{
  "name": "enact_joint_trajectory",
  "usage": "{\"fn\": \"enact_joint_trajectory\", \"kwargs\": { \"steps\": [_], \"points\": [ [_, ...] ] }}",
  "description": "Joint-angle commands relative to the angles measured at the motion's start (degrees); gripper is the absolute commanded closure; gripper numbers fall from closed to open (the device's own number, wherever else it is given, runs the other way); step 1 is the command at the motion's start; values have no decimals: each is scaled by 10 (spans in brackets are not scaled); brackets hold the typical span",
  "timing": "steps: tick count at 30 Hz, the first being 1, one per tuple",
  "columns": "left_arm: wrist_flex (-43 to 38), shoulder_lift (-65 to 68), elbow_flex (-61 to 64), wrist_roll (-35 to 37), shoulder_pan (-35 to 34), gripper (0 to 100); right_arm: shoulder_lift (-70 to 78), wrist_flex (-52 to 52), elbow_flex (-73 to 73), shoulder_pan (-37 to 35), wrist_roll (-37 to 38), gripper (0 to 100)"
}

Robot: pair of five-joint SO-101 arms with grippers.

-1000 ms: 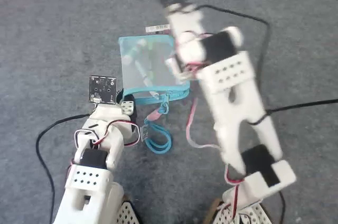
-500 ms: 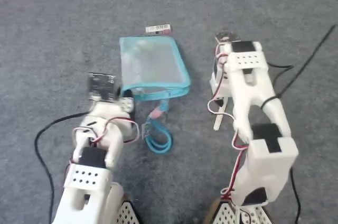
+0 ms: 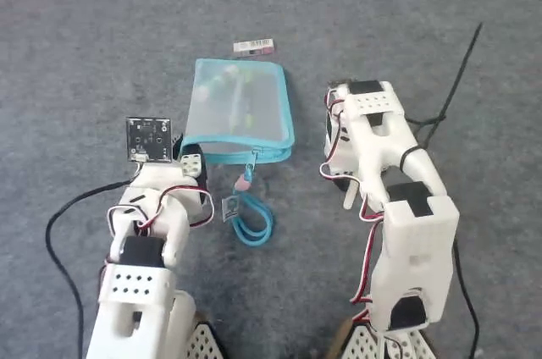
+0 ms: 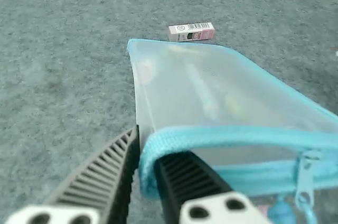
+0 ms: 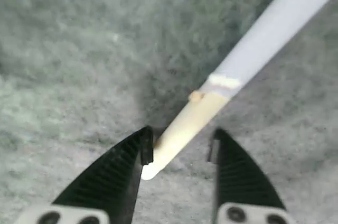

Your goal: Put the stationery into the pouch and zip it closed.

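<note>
Teal-edged clear pouch (image 3: 241,109) lies mid-table with stationery inside. The left tool (image 4: 147,147) is clamped on its near-left corner. Right of the pouch, the right tool (image 5: 182,135) is spread apart around the cream tip of a pen (image 5: 186,122), gripping nothing.

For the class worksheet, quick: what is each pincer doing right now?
Left pincer: closed on the pouch at its corner.
Right pincer: open, astride the pen tip.

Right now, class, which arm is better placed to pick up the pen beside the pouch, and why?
Right. The right tool is open with the pen lying between its jaws. The left tool is shut on a corner of the pouch, so it is occupied.
</note>
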Motion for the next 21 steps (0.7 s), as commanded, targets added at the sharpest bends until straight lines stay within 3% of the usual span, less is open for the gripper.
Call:
{"fn": "enact_joint_trajectory", "kwargs": {
  "steps": [1,6,12,21],
  "points": [
    [4,-9,-30,10,1,988,0,-11,-4,9,-4,914],
    [4,-7,-30,10,2,988,-12,-6,-4,49,-4,996],
    [1,-5,-30,10,3,988,-105,38,-2,87,1,992],
    [-25,-5,-15,14,3,988,-359,129,-2,61,63,992]
  ]
}}
